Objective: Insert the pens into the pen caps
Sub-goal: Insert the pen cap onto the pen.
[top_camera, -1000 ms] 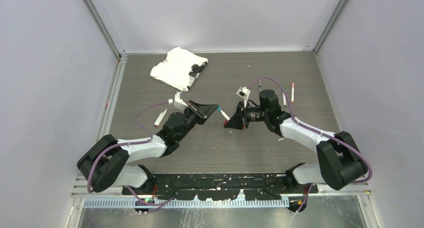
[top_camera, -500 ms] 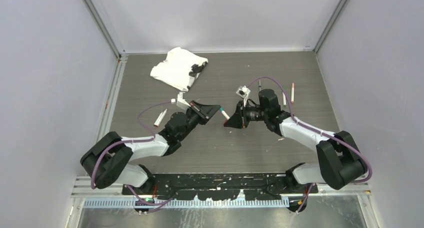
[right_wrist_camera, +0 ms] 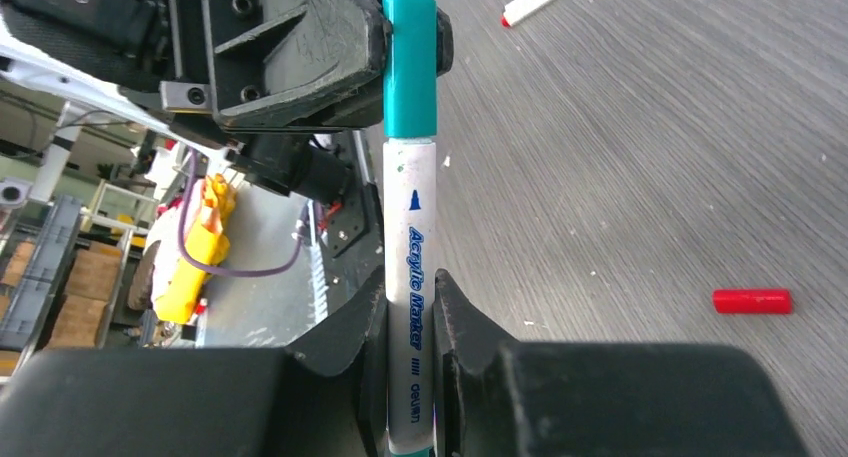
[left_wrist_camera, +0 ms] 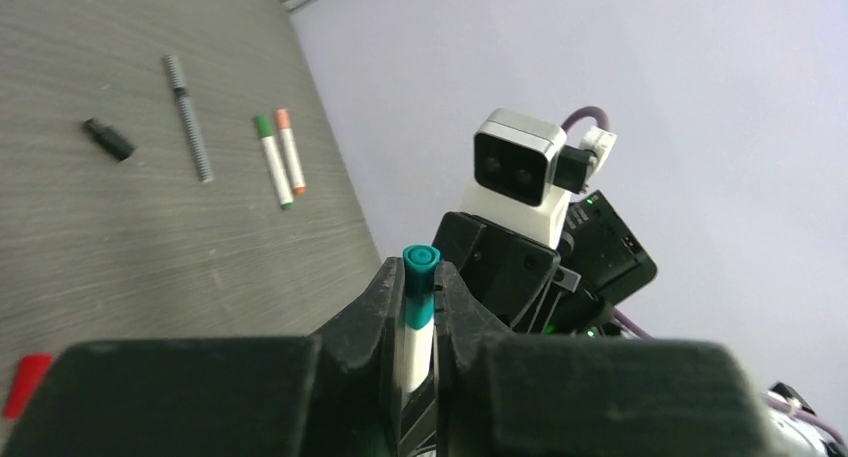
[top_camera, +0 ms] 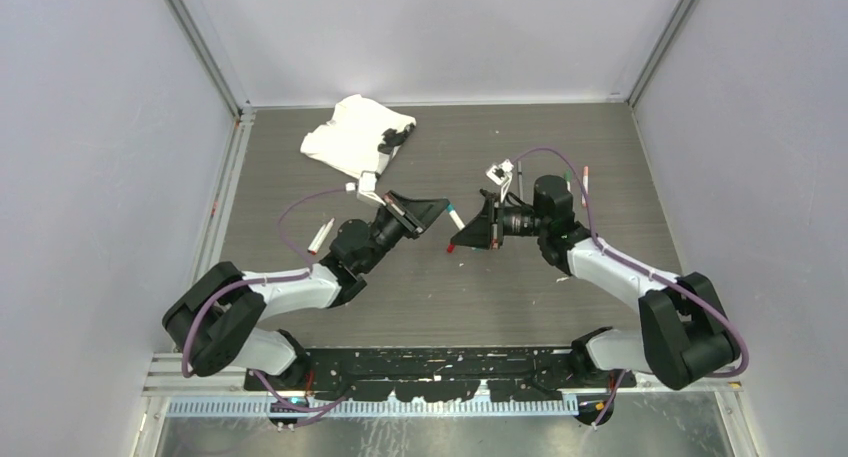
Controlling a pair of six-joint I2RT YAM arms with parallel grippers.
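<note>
A white marker pen (right_wrist_camera: 410, 267) with a teal cap (right_wrist_camera: 410, 67) on its far end is held between both grippers above the table. My right gripper (right_wrist_camera: 410, 302) is shut on the white barrel. My left gripper (left_wrist_camera: 420, 275) is shut on the teal cap (left_wrist_camera: 421, 272), with white barrel showing below it. In the top view the left gripper (top_camera: 436, 209) and right gripper (top_camera: 470, 229) meet at the pen (top_camera: 456, 220). A red cap (right_wrist_camera: 751, 301) lies on the table below; it also shows in the top view (top_camera: 452, 245).
A black cap (left_wrist_camera: 108, 139), a dark grey pen (left_wrist_camera: 188, 117), a green-capped pen (left_wrist_camera: 272, 161) and a salmon-capped pen (left_wrist_camera: 291, 151) lie at the far right. A red-tipped white pen (top_camera: 321, 235) lies at the left. A white cloth (top_camera: 345, 137) sits at the back left.
Both grippers have moved up, carrying the teal pen between them. The things on the table have not moved.
</note>
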